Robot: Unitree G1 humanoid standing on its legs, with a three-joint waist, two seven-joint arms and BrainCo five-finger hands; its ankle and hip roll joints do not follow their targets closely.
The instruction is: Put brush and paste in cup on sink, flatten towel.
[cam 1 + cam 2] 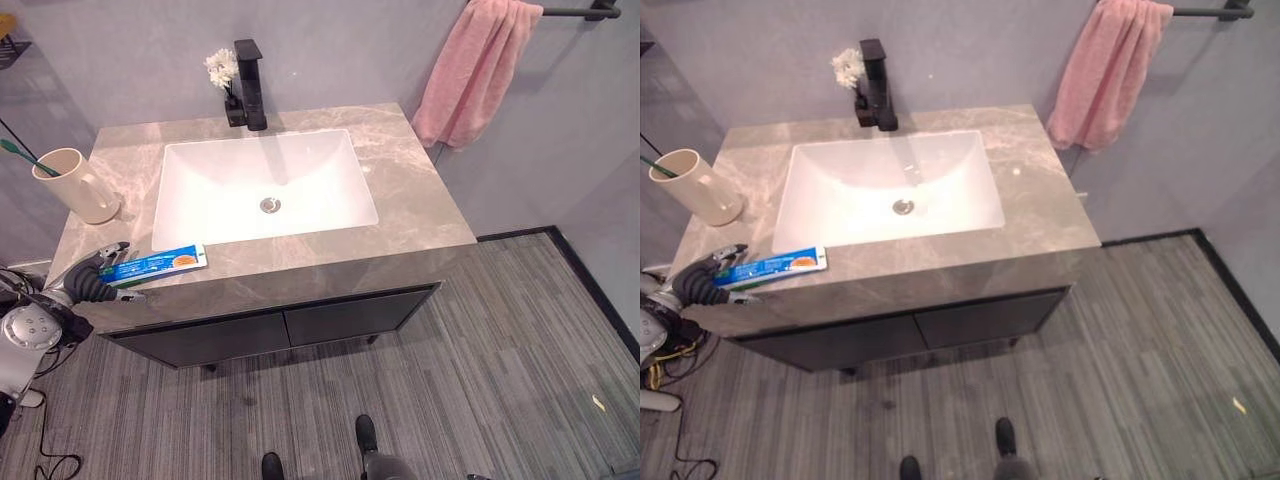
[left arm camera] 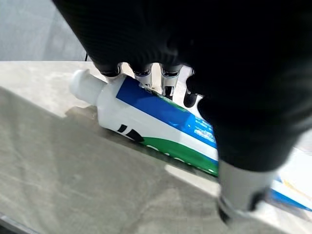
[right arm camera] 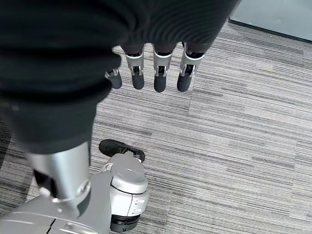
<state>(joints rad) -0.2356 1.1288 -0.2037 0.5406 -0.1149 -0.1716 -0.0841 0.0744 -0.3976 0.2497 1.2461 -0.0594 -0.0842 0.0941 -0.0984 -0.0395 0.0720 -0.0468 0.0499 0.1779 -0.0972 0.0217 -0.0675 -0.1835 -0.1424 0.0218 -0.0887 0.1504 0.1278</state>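
A blue and white toothpaste tube (image 1: 155, 264) lies on the front left of the grey stone counter (image 1: 410, 190), cap towards the left. My left hand (image 1: 98, 275) is at the cap end, fingers over the tube (image 2: 156, 117) and thumb on its near side, not closed round it. A cream cup (image 1: 78, 185) stands at the counter's left edge with a green toothbrush (image 1: 18, 152) in it. A pink towel (image 1: 470, 70) hangs bunched from a dark wall bar (image 1: 585, 12) at the upper right. My right hand (image 3: 160, 68) hangs over the floor, fingers relaxed and empty.
A white basin (image 1: 330, 160) is set in the middle of the counter, with a black faucet (image 1: 250, 85) and small white flowers (image 1: 222, 68) behind it. Dark cabinet doors (image 1: 350, 315) are under the counter. Grey striped floor (image 1: 500, 360) lies in front and to the right.
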